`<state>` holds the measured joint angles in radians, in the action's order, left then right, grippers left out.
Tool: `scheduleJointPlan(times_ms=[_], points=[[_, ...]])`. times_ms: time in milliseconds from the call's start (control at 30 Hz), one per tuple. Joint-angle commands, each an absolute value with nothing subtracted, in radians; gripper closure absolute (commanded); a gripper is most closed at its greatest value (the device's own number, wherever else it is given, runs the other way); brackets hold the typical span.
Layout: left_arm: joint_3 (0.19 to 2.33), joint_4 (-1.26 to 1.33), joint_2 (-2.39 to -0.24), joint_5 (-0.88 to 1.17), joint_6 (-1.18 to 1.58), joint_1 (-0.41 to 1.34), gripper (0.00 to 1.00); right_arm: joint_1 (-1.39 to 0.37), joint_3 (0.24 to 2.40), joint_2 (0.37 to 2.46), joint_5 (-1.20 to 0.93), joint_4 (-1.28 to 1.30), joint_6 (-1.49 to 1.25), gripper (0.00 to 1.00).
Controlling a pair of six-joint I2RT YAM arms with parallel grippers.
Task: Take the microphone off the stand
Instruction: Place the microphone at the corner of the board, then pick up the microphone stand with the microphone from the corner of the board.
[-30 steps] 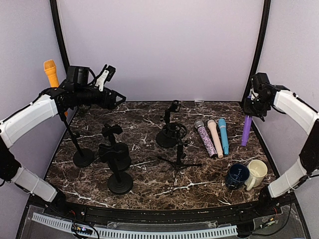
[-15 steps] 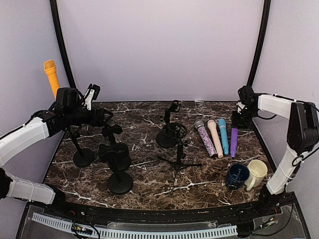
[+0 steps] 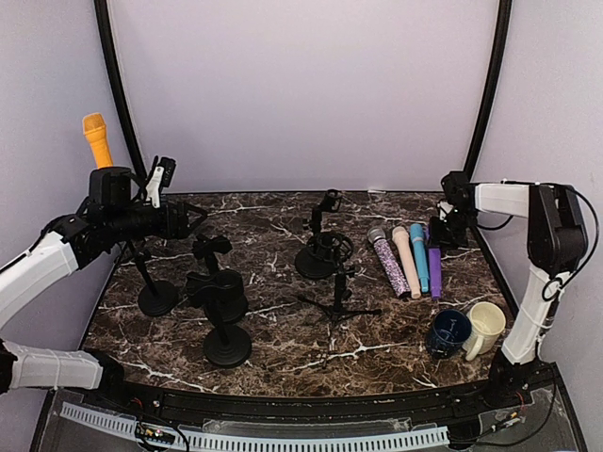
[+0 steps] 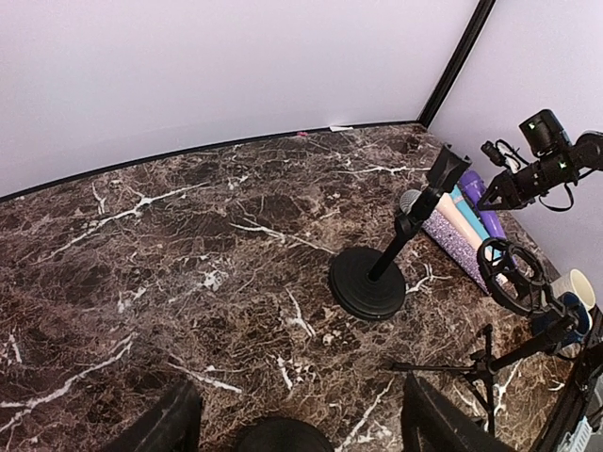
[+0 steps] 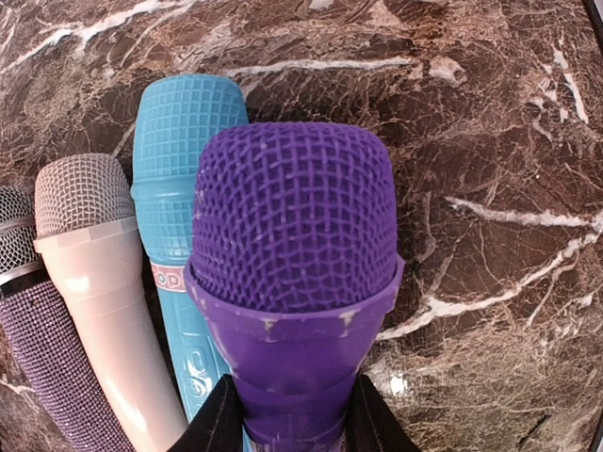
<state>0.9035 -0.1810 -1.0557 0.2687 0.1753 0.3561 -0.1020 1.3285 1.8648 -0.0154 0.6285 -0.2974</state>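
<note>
An orange microphone [image 3: 96,138] stands upright in a black stand [image 3: 157,298] at the far left. My left gripper [image 3: 193,218] hovers open just right of that stand's pole and below the orange microphone, with nothing between its fingers [image 4: 170,428]. On the right, my right gripper [image 3: 443,231] is shut on a purple microphone [image 3: 434,271] just below its mesh head [image 5: 294,217]. The purple microphone lies low along the table beside the blue microphone [image 5: 179,198]; whether it rests on the marble I cannot tell.
Three loose microphones lie in a row: glitter [image 3: 389,262], pink [image 3: 406,259], blue [image 3: 420,254]. Bare black stands [image 3: 226,344] [image 3: 223,301] [image 3: 323,254] and a small tripod [image 3: 339,301] fill the middle. A dark mug [image 3: 448,331] and a cream mug [image 3: 485,325] sit at the front right.
My right arm has brought the purple microphone down from a tilted hold in the air by the right wall to lie beside the blue one. My left arm has sunk and drawn back to the left.
</note>
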Motion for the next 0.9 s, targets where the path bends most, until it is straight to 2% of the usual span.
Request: scheduleJointPlan(times_ms=[0,333,633,867], points=[[0.881,-0.26,-0.973,0.263,0.227,0.353,0.25,-0.094,1.352,1.891,-0.019,0.561,-0.316,0.75],[0.869,-0.422,-0.881,0.151,0.309,0.353,0.25,-0.088,1.326,1.902,-0.067,0.505,-0.34,0.55],[0.872,-0.493,-0.849,0.107,0.343,0.353,0.23,-0.074,1.313,1.896,-0.08,0.494,-0.345,0.41],[0.927,-0.67,-0.809,-0.074,0.408,0.352,0.19,-0.068,1.262,1.817,-0.091,0.458,-0.362,0.31]])
